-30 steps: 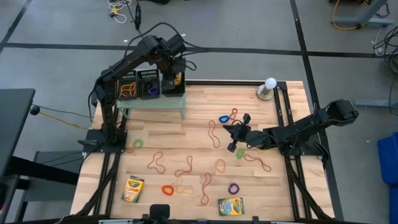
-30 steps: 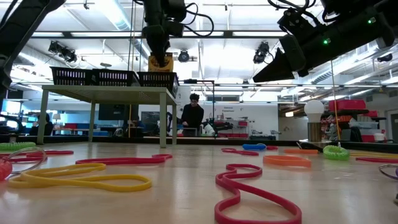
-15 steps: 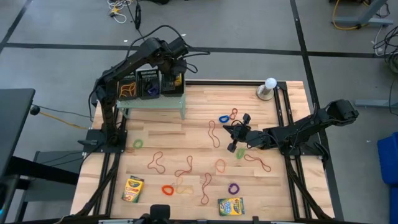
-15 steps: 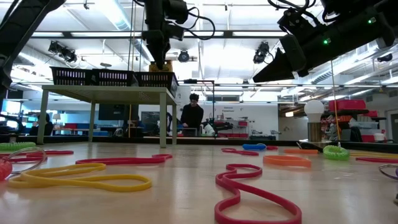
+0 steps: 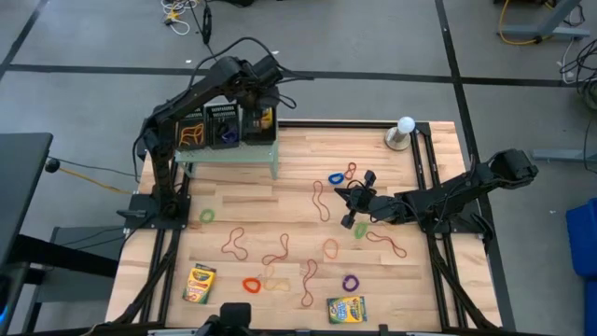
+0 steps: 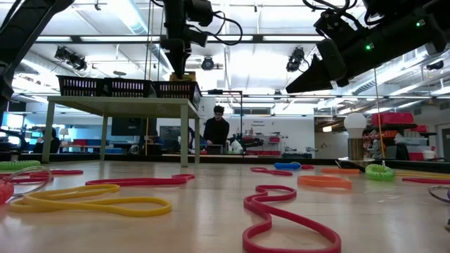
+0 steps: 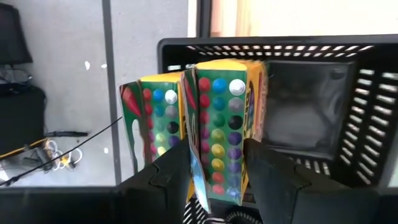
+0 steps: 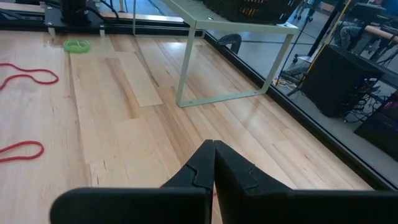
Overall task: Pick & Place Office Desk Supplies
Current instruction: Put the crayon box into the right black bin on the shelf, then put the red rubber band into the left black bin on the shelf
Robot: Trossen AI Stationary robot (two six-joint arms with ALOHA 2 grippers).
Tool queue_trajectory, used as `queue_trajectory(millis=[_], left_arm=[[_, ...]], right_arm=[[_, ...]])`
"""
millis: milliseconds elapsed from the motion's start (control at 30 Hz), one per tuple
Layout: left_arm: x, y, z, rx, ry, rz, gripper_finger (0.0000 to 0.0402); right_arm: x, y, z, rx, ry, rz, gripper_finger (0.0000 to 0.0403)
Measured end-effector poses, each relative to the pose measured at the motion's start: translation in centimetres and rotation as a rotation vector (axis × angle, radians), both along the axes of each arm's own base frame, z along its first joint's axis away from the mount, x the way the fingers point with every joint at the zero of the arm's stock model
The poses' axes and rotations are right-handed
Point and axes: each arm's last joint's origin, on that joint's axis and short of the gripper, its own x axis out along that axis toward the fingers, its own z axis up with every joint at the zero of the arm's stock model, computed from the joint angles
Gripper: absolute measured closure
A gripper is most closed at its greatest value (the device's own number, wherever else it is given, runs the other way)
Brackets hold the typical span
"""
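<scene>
Your left gripper (image 7: 214,171) stands over the rightmost mesh tray (image 5: 261,128) on the green stand (image 5: 227,153), at eleven o'clock on the worktop (image 5: 298,205). Its fingers are spread either side of a crayon box (image 7: 221,130) standing in that tray; whether they touch it cannot be told. The placing step looks nearly done; next you need a clean lift straight up, then a fresh pick.

Your right gripper (image 8: 213,163), pressed together and empty, waits near centre-right. Only the high view shows two crayon boxes (image 5: 201,284) and the scattered rubber bands (image 5: 318,199) remaining.
</scene>
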Motion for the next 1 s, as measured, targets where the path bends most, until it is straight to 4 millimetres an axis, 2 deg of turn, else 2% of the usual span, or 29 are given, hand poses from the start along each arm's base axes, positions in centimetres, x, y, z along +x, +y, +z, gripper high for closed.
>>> queue_trajectory(millis=[233,467,600,733,867,1000], left_arm=[[-0.5,-0.9,1.2,0.027,-0.032,-0.010,0.0243],[-1.9,-2.8,3.5,0.084,-0.104,0.029,0.0243],[-2.8,-4.7,4.8,0.066,-0.195,0.097,0.0251],[-3.1,-7.6,5.9,0.007,-0.309,0.088,0.0286],[-2.6,-11.2,4.8,-0.031,-0.396,0.014,0.0338],[-2.2,-15.0,1.5,-0.065,-0.489,-0.075,0.0387]], right_arm=[[0.0,0.0,0.0,0.000,0.000,0.000,0.0391],[0.0,0.0,0.0,0.001,-0.001,0.000,0.0391],[0.0,0.1,0.0,0.017,-0.002,0.019,0.0391],[0.0,0.1,0.0,0.037,-0.007,0.031,0.0391],[0.0,0.2,0.0,0.039,-0.008,0.034,0.0391],[0.0,0.3,0.0,0.038,-0.007,0.036,0.0391]])
